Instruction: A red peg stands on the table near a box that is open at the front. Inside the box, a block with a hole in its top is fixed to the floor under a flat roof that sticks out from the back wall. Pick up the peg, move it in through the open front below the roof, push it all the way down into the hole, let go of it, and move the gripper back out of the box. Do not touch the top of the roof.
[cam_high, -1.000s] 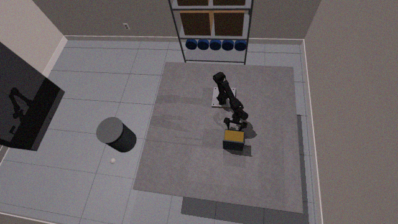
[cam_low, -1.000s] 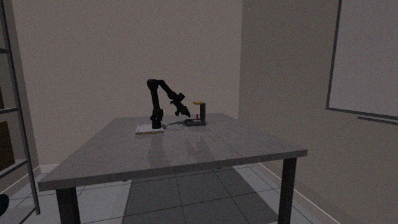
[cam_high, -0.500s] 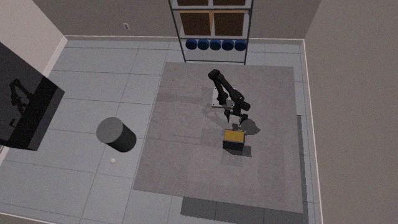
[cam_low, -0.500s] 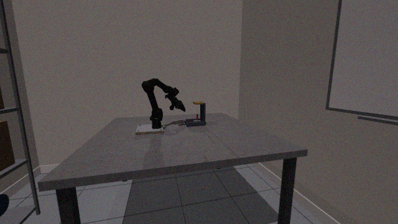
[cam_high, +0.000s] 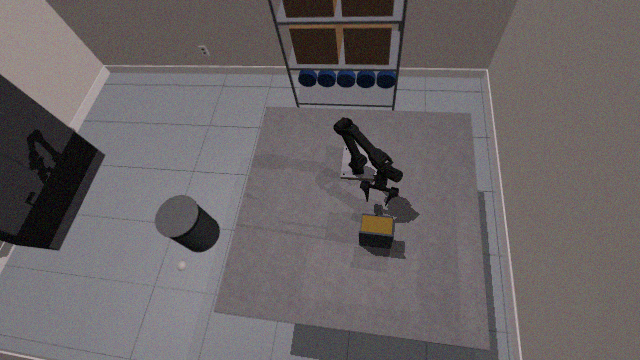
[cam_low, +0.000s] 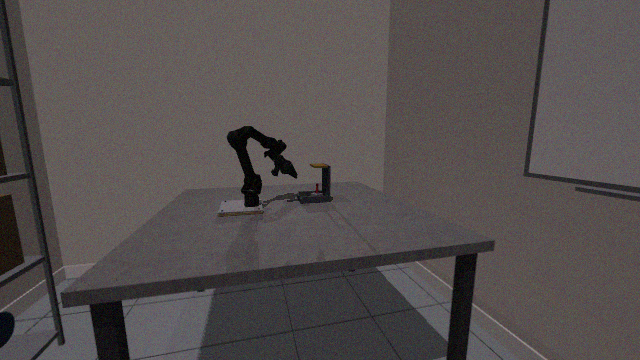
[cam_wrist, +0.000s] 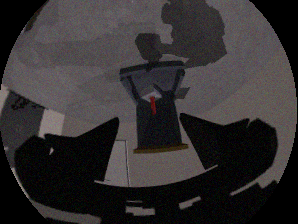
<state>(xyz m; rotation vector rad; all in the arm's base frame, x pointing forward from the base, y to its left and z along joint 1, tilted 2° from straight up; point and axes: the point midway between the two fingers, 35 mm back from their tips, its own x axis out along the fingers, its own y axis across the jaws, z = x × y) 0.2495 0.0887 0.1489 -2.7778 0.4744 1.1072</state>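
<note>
The red peg (cam_low: 317, 188) (cam_wrist: 153, 105) stands upright inside the dark box (cam_high: 376, 240) (cam_low: 326, 181) (cam_wrist: 159, 131), under the mustard-yellow roof (cam_high: 377, 225) (cam_low: 318, 165) (cam_wrist: 161, 148). Its lower end meets the pale block (cam_wrist: 149, 94); the hole is hidden, and how deep the peg sits cannot be told. The peg is hidden by the roof in the top view. My gripper (cam_high: 376, 203) (cam_low: 296, 177) (cam_wrist: 150, 118) is wide open and empty. It is outside the box, in front of its open side and above the floor of the box, clear of the roof and peg.
The box stands on the grey table (cam_high: 300, 280) (cam_low: 300, 240). The arm's pale base plate (cam_high: 348, 162) (cam_low: 232, 207) is on the box's open-front side. The box's back wall rises behind the peg. A shelf rack (cam_high: 344, 22) stands beyond the table.
</note>
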